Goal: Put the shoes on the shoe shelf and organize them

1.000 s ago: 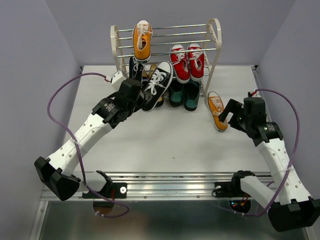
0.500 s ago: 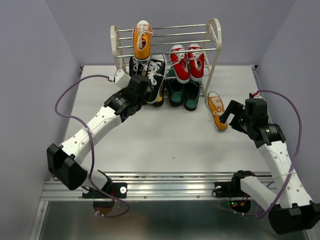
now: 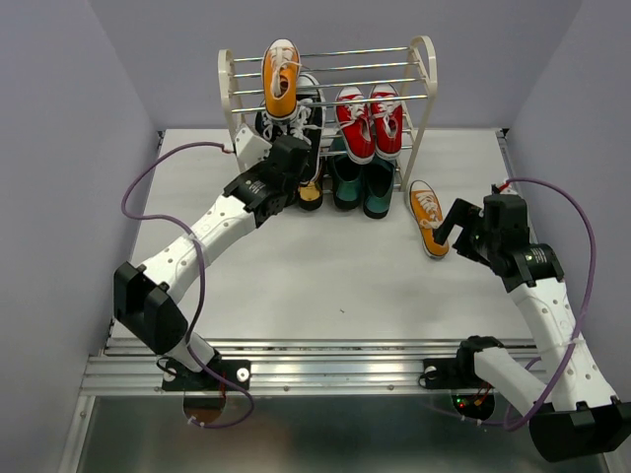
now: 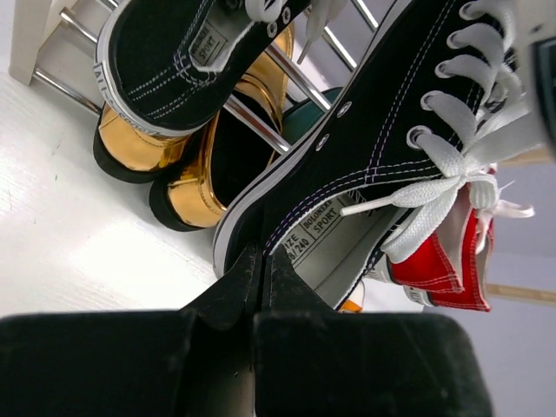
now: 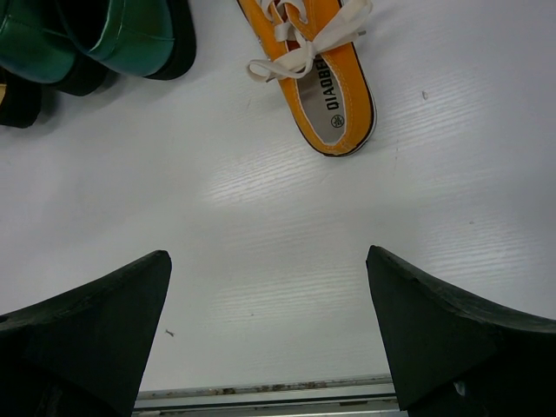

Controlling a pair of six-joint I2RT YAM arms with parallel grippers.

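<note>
My left gripper [image 3: 299,150] is shut on the heel edge of a black sneaker [image 3: 312,106] and holds it at the middle tier of the cream shoe shelf [image 3: 424,69]. In the left wrist view the gripper [image 4: 261,261] pinches that sneaker [image 4: 391,148], with the other black sneaker [image 4: 174,52] resting on the rods to its left. Two red sneakers [image 3: 370,121] sit on the same tier. One orange sneaker [image 3: 280,79] lies on the top tier. The second orange sneaker [image 3: 427,217] lies on the table. My right gripper [image 3: 455,225] is open and empty just right of it, and the sneaker [image 5: 326,78] shows ahead of that gripper [image 5: 268,261].
A glossy gold pair [image 4: 165,165] and a glossy dark green pair [image 3: 363,185] stand on the bottom tier of the shelf. The green pair also shows in the right wrist view [image 5: 113,35]. Purple walls close in the table on three sides.
My left arm has reached forward and carried the black sneaker from in front of the shelf onto the middle tier beside the other black one. The right arm has hardly moved.
</note>
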